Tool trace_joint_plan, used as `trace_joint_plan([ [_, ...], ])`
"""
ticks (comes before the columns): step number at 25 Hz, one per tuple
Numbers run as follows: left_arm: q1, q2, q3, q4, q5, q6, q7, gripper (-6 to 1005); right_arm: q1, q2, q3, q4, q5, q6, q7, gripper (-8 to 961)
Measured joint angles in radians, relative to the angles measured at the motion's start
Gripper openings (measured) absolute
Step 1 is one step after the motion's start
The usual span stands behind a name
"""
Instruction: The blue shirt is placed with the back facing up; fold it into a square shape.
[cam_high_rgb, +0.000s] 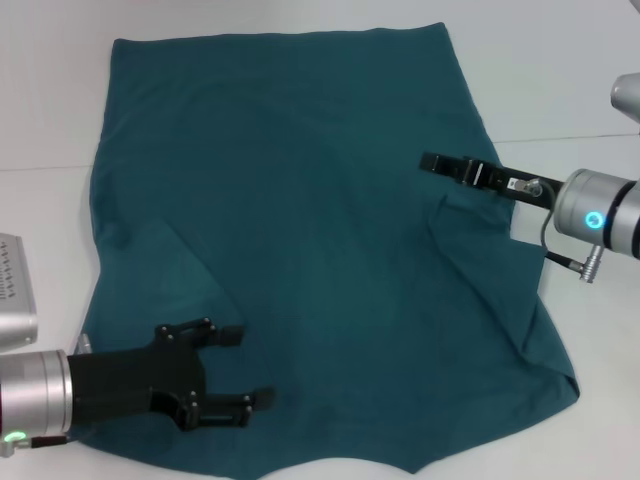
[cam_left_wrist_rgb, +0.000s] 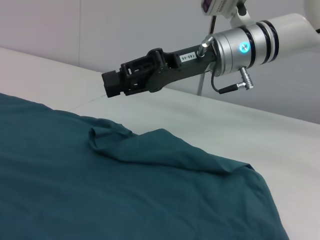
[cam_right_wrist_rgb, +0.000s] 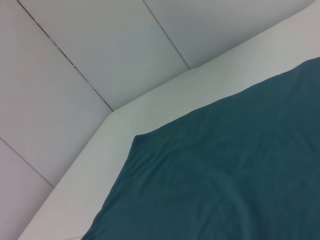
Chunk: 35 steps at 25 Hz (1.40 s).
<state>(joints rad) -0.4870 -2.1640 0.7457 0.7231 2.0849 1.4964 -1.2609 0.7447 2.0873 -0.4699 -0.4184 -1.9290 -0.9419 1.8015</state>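
The blue shirt (cam_high_rgb: 320, 200) lies flat on the white table (cam_high_rgb: 560, 80), plain side up, with both sleeves turned in over the body. My left gripper (cam_high_rgb: 252, 367) hovers open over the near left part of the shirt, nothing between its fingers. My right gripper (cam_high_rgb: 432, 162) reaches in from the right above the folded-in right sleeve (cam_high_rgb: 485, 255); its fingers are slightly open and hold nothing. The left wrist view shows that right gripper (cam_left_wrist_rgb: 111, 85) raised clear of the shirt (cam_left_wrist_rgb: 125, 190) and its rumpled sleeve fold (cam_left_wrist_rgb: 150, 145). The right wrist view shows only a far corner of the shirt (cam_right_wrist_rgb: 225, 175).
The grey camera on my left arm shows at the head view's left edge beside the shirt. White table surface surrounds the cloth at the back and right (cam_right_wrist_rgb: 165, 100), bounded by a pale wall (cam_right_wrist_rgb: 100, 40).
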Motion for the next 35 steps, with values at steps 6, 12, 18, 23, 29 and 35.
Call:
trace_joint_plan([
  [6, -0.002, 0.001, 0.003, 0.000, 0.000, 0.000, 0.000, 902, -0.062, -0.044, -0.038, -0.007, -0.004, -0.014, 0.102, 448],
  [12, 0.001, 0.000, 0.002, -0.001, 0.000, 0.007, 0.004, 902, -0.130, -0.037, -0.046, -0.039, 0.005, -0.084, 0.136, 705],
  [18, 0.002, 0.000, 0.003, -0.001, 0.000, 0.013, 0.005, 902, -0.127, 0.007, -0.055, -0.058, 0.005, -0.084, 0.085, 834],
  [23, 0.002, 0.001, 0.003, -0.001, 0.001, 0.013, 0.006, 903, -0.125, 0.004, -0.056, -0.062, 0.022, -0.086, 0.085, 833],
  [29, 0.002, 0.001, 0.003, -0.001, 0.001, 0.014, 0.003, 903, -0.120, 0.004, -0.058, -0.065, 0.030, -0.081, 0.083, 831],
  [35, 0.002, 0.001, 0.003, -0.001, 0.001, 0.015, 0.002, 903, -0.115, 0.003, -0.058, -0.065, 0.030, -0.077, 0.081, 830],
])
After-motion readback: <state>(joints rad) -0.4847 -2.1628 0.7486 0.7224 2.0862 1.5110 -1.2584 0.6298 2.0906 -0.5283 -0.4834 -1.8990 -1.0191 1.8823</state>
